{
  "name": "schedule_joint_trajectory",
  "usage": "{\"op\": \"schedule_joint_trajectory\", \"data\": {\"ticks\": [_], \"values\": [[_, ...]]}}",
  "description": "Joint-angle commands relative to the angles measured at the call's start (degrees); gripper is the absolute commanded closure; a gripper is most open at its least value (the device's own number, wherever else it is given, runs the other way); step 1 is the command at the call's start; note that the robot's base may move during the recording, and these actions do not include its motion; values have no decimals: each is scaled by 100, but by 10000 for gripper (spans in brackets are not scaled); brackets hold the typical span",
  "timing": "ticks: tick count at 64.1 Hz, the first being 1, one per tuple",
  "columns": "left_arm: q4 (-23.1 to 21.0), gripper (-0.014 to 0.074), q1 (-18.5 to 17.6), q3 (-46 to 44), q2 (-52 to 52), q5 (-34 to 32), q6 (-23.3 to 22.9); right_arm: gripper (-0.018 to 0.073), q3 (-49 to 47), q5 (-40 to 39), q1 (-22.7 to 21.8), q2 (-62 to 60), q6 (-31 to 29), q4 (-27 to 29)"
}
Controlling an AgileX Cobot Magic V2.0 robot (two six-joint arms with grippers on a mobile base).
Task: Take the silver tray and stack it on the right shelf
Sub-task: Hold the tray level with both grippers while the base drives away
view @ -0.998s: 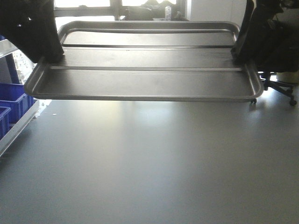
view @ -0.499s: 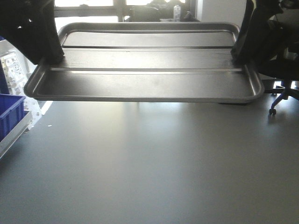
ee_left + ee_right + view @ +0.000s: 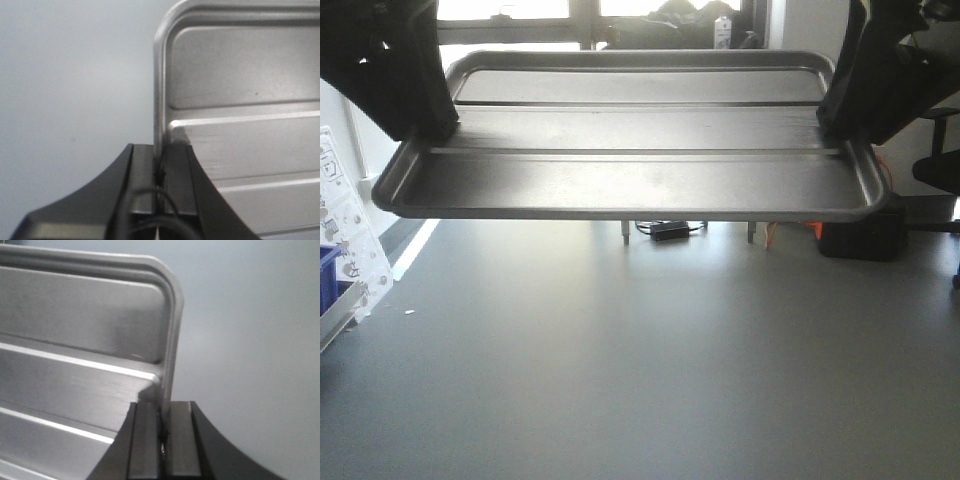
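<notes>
The silver tray (image 3: 630,160), shiny steel with two long raised ribs, hangs level in the air across the top of the front view. My left gripper (image 3: 430,125) is shut on its left rim and my right gripper (image 3: 835,122) is shut on its right rim. In the left wrist view the black jaws (image 3: 159,165) pinch the tray (image 3: 240,110) rim. In the right wrist view the jaws (image 3: 164,420) pinch the other rim of the tray (image 3: 80,340). The right shelf is out of view.
Grey floor (image 3: 640,360) spreads below the tray. A white panel (image 3: 345,240) and a blue bin edge (image 3: 326,270) stand at the far left. A black box (image 3: 860,238) and a cable device (image 3: 670,230) lie beyond the tray, with a chair part (image 3: 938,165) at the right.
The background has spread outward: the blue bins have almost left the view, the office chair is nearly gone, and a black box has appeared. The tray stays held the same way.
</notes>
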Motion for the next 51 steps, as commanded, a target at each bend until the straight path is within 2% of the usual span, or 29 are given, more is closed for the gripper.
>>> {"op": "schedule_joint_trajectory", "data": {"ticks": [1,51], "values": [[98,689,-23,-175,-174,-31,58,503,-200,-248,-21,-165,-90,-214],[100,689,-23,-175,-162,-31,58,503,-200,-256,-21,-165,-90,-214]]}}
